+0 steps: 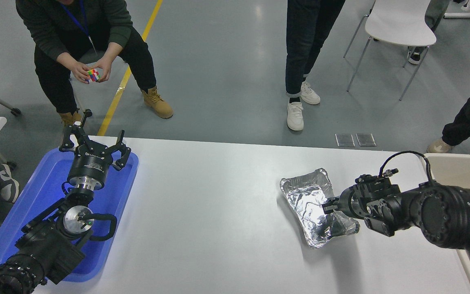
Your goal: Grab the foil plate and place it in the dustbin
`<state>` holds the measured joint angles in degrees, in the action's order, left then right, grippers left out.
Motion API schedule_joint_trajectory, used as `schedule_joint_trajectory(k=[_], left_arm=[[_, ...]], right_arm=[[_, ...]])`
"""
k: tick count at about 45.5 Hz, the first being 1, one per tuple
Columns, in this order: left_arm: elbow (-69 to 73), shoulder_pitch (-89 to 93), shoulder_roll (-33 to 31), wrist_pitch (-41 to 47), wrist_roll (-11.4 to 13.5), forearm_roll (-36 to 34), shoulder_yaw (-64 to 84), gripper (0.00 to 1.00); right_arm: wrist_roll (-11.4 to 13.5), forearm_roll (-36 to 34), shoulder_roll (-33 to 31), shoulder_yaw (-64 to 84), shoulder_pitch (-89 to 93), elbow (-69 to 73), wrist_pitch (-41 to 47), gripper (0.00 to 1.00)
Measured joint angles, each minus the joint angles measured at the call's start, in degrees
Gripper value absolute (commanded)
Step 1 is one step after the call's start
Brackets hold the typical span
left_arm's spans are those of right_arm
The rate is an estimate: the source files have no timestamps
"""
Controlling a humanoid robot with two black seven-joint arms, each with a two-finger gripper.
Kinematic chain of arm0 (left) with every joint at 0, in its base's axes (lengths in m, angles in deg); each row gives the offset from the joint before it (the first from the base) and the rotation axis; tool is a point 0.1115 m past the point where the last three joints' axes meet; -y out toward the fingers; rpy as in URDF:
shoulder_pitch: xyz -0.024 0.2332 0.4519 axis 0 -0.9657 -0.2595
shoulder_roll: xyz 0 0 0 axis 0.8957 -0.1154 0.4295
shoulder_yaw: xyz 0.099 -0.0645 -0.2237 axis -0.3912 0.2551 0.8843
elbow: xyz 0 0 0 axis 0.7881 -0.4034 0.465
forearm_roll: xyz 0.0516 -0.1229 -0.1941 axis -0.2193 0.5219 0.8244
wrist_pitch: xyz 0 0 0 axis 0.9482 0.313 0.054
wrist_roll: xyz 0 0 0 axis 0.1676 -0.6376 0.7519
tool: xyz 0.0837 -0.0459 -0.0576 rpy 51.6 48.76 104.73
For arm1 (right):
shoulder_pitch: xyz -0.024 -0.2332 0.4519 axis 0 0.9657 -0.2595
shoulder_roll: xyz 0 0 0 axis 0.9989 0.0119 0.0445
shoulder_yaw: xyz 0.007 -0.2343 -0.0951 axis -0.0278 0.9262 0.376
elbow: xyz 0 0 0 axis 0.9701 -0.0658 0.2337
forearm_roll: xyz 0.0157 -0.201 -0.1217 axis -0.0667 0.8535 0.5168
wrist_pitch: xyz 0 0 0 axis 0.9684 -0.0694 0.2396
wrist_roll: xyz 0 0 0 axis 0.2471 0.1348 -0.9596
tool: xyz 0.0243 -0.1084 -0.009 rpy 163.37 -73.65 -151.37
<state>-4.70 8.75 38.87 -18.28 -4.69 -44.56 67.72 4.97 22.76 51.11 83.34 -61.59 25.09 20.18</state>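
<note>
- Two black arms in view, nearest first: left gripper (94, 143) at about 8 o'clock, parked over the blue tray (35, 195), fingers spread, holding nothing.
- At about 4 o'clock, right gripper (327, 206) reaching in from the right edge, tips over the right long rim of the foil plate (309, 201); cannot tell whether pressed together or apart, nor whether pinching the rim, tips too small and dark against the foil.
- Foil plate lying flat on the white table (218, 196), right of centre near 3 o'clock, long axis slanting from upper left to lower right, open side up.
- Dustbin (459, 171) just past the table's right edge at 3 o'clock, mostly hidden behind the right arm; near the plate but apart from it.
- Judged handling: very light, thin, crinkly, easily dented, slick on the flat floor. Best hold probably on the rolled rim along a long side, one tip inside and one outside, gentle squeeze; likely to flex or tilt when lifted by one edge.
- Farthest, around 11 to 1 o'clock: people on the grey floor, one crouched with a coloured cube (93, 74), and a white chair (398, 24).
</note>
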Motion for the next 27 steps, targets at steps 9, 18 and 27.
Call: schedule_joint_trajectory(k=[9, 18, 27], left_arm=[[0.0, 0.01, 0.0, 0.01, 0.0, 0.01, 0.0, 1.0], [0.0, 0.02, 0.0, 0.01, 0.01, 0.01, 0.0, 1.0], [0.0, 0.0, 0.0, 0.01, 0.0, 0.01, 0.0, 1.0]], right_arm=[[-0.49, 0.1, -3.18, -0.01, -5.6, 6.71, 0.53, 0.0], [-0.86, 0.69, -8.29, -0.05, -16.3, 18.62, 1.59, 0.0], [-1.02, 1.58, -12.44, 0.82, -29.37, 30.33, 3.89, 0.0]])
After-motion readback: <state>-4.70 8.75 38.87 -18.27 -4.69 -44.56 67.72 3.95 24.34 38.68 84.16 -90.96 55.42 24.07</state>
